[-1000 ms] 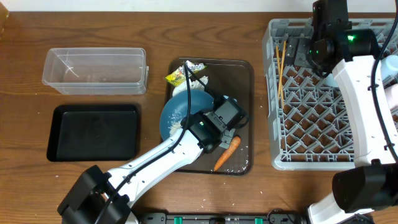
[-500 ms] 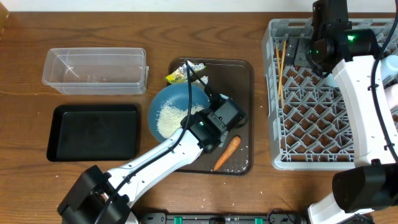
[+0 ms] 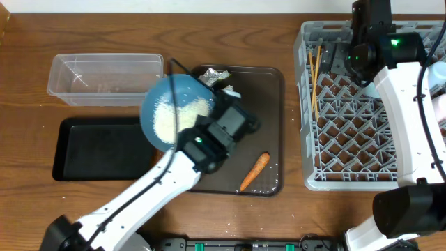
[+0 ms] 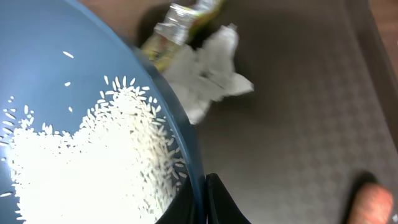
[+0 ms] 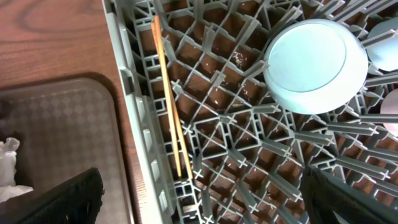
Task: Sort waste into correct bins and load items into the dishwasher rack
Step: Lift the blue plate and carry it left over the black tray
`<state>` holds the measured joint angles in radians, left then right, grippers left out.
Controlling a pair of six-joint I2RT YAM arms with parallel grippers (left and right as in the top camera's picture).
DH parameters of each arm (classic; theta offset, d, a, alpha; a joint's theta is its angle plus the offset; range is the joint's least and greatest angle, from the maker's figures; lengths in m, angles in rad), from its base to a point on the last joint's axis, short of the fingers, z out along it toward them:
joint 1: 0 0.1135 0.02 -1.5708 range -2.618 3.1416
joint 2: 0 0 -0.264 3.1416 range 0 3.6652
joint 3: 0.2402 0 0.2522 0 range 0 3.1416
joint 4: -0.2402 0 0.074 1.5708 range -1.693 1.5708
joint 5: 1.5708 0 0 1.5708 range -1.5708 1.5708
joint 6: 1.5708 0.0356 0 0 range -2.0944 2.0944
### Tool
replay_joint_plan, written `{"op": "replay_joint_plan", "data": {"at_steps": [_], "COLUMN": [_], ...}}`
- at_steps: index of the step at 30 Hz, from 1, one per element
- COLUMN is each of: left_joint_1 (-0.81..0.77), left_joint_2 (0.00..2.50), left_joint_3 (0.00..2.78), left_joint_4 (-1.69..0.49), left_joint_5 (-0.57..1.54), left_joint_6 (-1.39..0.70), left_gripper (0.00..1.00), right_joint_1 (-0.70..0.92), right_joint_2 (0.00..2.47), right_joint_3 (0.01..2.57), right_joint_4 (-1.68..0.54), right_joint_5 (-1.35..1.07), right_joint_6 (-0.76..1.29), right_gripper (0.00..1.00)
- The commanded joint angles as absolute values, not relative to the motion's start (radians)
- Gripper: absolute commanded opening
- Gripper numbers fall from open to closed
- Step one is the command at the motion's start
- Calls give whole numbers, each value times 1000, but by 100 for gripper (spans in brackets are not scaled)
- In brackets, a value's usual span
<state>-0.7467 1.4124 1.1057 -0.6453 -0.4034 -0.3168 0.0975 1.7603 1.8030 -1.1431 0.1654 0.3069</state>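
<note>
My left gripper (image 4: 205,190) is shut on the rim of the big blue plate (image 3: 174,104), one finger on each side of the edge. The plate hangs in the air over the left edge of the brown tray. White rice (image 4: 81,155) lies heaped on the plate. The tissue (image 4: 208,71), the foil wrapper (image 3: 212,74) and the carrot (image 3: 254,171) lie on the brown tray (image 3: 268,104). My right gripper (image 5: 202,186) is open and empty above the left side of the grey rack (image 3: 304,104). The rack holds the chopsticks (image 5: 168,93) and an upturned light-blue bowl (image 5: 314,65).
The brown tray sits between the two bins and the rack. The clear tub stands behind the black tray at the left. A strip of bare wooden table (image 3: 293,42) separates the brown tray from the rack's left wall.
The left gripper has lifted the plate with the rice off the brown tray and carried it left, toward the two bins. The right arm has not moved.
</note>
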Motion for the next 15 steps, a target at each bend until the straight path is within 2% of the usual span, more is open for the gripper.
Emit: {"op": "replay_joint_plan", "data": {"at_steps": [1, 6, 15], "left_joint_1": [-672, -498, -276], "left_joint_2": [1370, 1363, 1363], "left_joint_3": [1111, 1111, 1111], "left_joint_4": [-642, -638, -627], "left_joint_5": [-406, -197, -6], "left_joint_6": [-319, -318, -318], "left_gripper": [6, 6, 6], "right_joint_1": [98, 104, 106], "right_joint_2": [1754, 1754, 1754], "right_joint_3": [1804, 1804, 1804], "right_joint_4": [-1144, -1144, -1144], "right_joint_5": [168, 168, 168], "right_joint_6": [318, 318, 318], "right_gripper": [99, 99, 99]}}
